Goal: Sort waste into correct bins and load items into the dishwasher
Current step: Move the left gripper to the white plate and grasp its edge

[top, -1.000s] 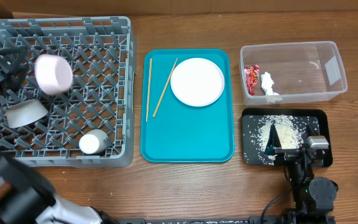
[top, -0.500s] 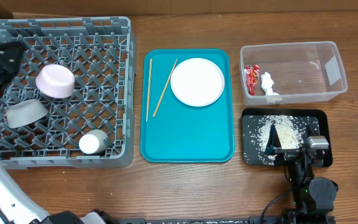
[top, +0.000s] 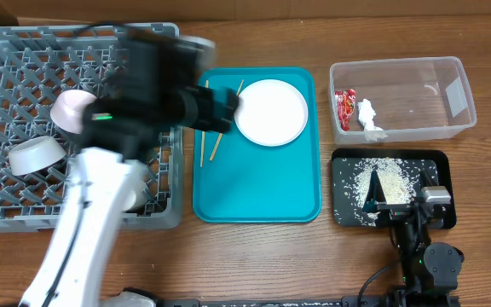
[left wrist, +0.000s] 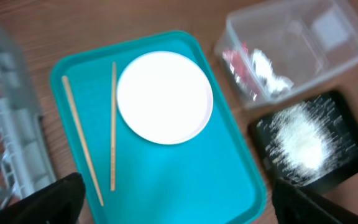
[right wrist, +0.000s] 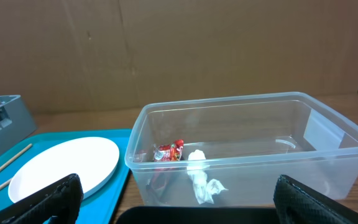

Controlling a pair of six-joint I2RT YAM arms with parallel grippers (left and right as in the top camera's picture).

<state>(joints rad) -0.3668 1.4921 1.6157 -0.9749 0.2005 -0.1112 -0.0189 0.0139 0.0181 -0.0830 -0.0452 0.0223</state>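
Grey plastic dish rack (top: 24, 43): open peg lattice, pale pink bowl (top: 68, 111) and white bowl (top: 37, 153) inside. Flat teal tray (top: 262, 183), rounded corners, carries smooth round white plate (top: 271, 112) beside two thin wooden chopsticks (left wrist: 113, 124). Clear rectangular tub (top: 399, 61) holds crinkled red wrapper (top: 344, 104) and crumpled white tissue (top: 367, 115). Shallow black tray (top: 433, 162): loose rice grains (top: 382, 181). Left gripper (left wrist: 176, 186), blurred, jaws wide, above teal tray. Right gripper (top: 401, 198), jaws wide, over black tray.

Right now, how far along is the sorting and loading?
Done: red wrapper and tissue lie in the clear tub, rice in the black tray, and a pink bowl and pale dish sit in the rack. In hand: nothing; the open left gripper hovers over the teal tray. Left: the white plate and two chopsticks.
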